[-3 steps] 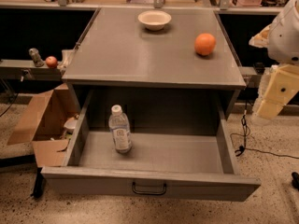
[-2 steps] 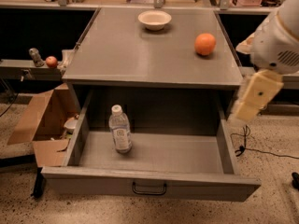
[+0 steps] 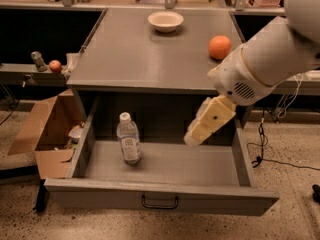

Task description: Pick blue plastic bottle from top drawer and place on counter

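Grey metal fills the scene, a cabinet with its top drawer standing open toward the camera. At far left, a cardboard box sits open on the floor beside the cabinet. Next to the right is the blue plastic bottle, in the left half of the drawer, near the left wall but apart from it. It appears to stand upright with its white cap on top. Above, on the tabletop, a white bowl rests near the back and an orange toward the right edge. Right of centre, the pale claw hangs over the drawer's right half, angled down and to the left. It is well apart from the bottle and somewhat higher, and whether it is open or closed cannot be told. The white arm runs off to the upper right.

The bottle looks light and thin-walled. It would likely dent under a hard squeeze and tip or skid on the smooth drawer floor if nudged. The labelled middle, below the cap, seems the surest place to hold it. To bracket it, the claw would have to travel left and down.
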Robot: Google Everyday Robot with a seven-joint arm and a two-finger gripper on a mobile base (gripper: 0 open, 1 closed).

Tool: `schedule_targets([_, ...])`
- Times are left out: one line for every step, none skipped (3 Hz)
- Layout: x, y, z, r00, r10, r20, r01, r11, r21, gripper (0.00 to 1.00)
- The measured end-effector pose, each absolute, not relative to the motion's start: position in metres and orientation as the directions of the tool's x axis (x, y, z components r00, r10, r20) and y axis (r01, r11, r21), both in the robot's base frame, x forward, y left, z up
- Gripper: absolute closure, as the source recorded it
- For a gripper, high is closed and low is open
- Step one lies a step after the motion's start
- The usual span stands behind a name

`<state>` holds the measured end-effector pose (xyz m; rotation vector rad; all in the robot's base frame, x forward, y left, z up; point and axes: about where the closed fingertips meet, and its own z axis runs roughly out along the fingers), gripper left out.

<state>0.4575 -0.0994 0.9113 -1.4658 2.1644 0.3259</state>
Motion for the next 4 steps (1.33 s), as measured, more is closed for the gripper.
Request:
schedule_targets([0.462, -0.053, 0.887, -0.292, -0.712, -0.639, -0.928, 0.373, 0.008, 0.0])
schedule_targets([0.461, -0.055, 0.89, -0.289, -0.721, -0.63, -0.928, 0.373, -0.001, 0.0])
schedule_targets([0.461, -0.055, 0.89, -0.289, -0.721, -0.63, -0.928, 0.373, -0.001, 0.0])
schedule_targets([0.469, -0.047, 0.872, -0.265, -0.717, -0.645, -0.93, 0.367, -0.026, 0.0])
